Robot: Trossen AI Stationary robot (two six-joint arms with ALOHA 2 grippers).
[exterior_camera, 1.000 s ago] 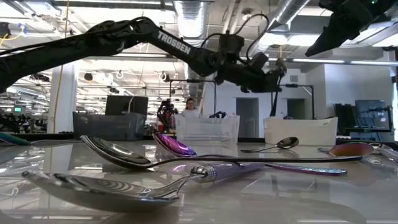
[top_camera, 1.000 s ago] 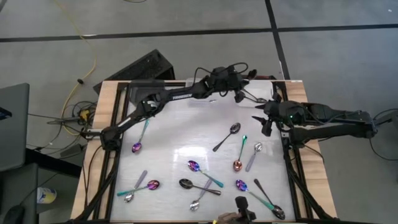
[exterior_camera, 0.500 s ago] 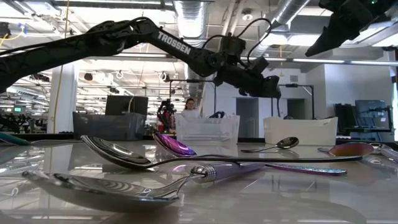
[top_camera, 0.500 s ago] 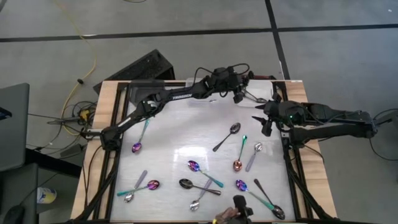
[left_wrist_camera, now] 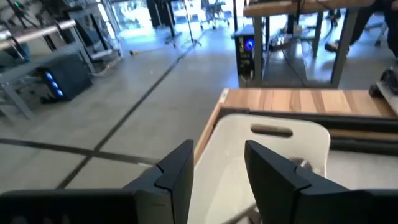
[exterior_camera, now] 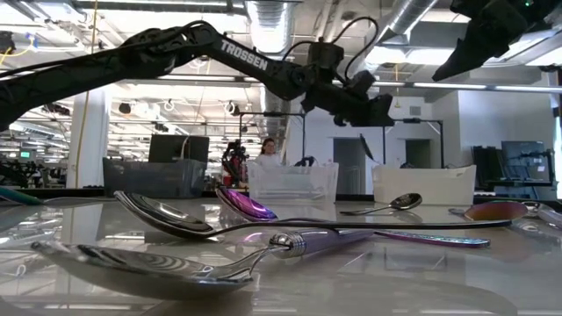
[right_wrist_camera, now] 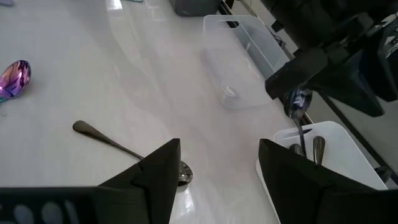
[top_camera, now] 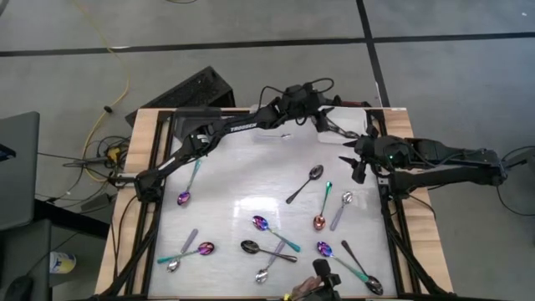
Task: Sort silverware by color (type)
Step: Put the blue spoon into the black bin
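Observation:
My left gripper (top_camera: 324, 119) hangs open over the white bin (right_wrist_camera: 348, 134) at the table's far right; nothing shows between its fingers in the left wrist view (left_wrist_camera: 219, 168). A spoon (right_wrist_camera: 297, 102) is in the air just below it, bowl up, handle pointing down into the bin; it also shows in the low view (exterior_camera: 365, 147). Two silver spoons (right_wrist_camera: 317, 148) lie in that bin. My right gripper (top_camera: 352, 167) is open and empty, high above a dark spoon (right_wrist_camera: 124, 149) that lies flat on the table. Several more spoons lie flat on the table, purple (top_camera: 263, 223), silver (top_camera: 341, 209) and dark (top_camera: 251, 247).
A clear bin (right_wrist_camera: 242, 56) and a dark grey bin (right_wrist_camera: 193, 6) stand left of the white one along the far edge. Wooden rails (top_camera: 146, 150) frame the white table top. A person (exterior_camera: 268, 147) shows in the room beyond the table.
My left gripper has opened its fingers over the white bin, then drawn up and a little toward the far edge. The spoon that stood at its fingertips now shows below them, over the bin.

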